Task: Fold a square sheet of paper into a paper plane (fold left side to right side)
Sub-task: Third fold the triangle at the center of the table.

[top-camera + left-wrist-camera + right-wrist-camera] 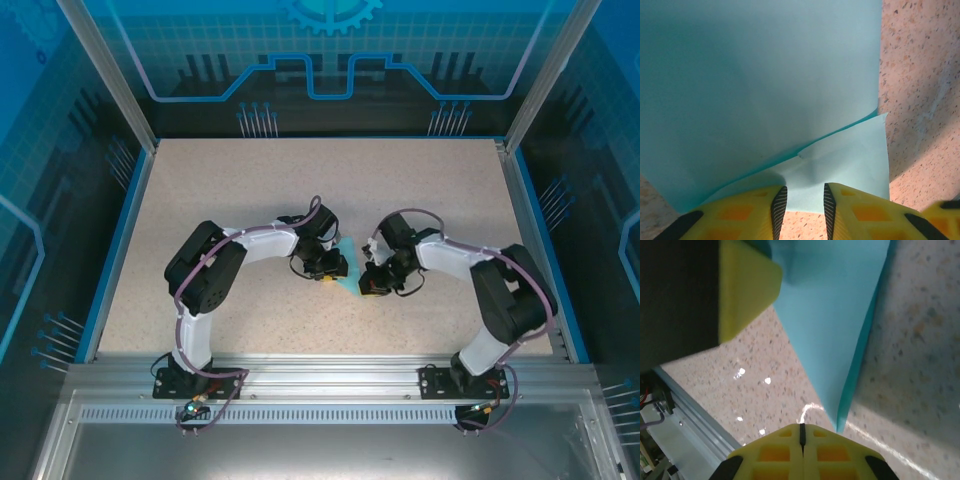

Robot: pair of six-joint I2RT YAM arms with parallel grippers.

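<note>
Right jaws are shut tight, pad against pad with nothing visible between them. Left jaws stand slightly apart with a narrow gap, clamping nothing I can make out. Between the two lies the sheet of paper [347, 270], light blue, roughly midway across the tabletop [300, 190] and a little toward its near side. It has left jaws at its left edge and right jaws just to its right. The sheet is no longer a flat square. In the left wrist view an upper layer [755, 75] rises off the surface as a broad flap, while a lower layer [855, 165] lies flat with its near edge under the tips of left jaws and a faint crease mark in it. In the right wrist view the paper narrows to a point with a darker doubled edge along its right side. That point ends just beside the closed tips, and I cannot tell whether they touch. I judge that at least one fold has been made and another is in hand, with the lifted flap not yet laid down or pressed sharp. Nothing yet reads as a plane: no central ridge and no pair of flat wings. By my estimate most of the later folds remain to be done. Further out, the left arm [215, 265] and right arm [505, 290] curve in from their bases at the near edge.
</note>
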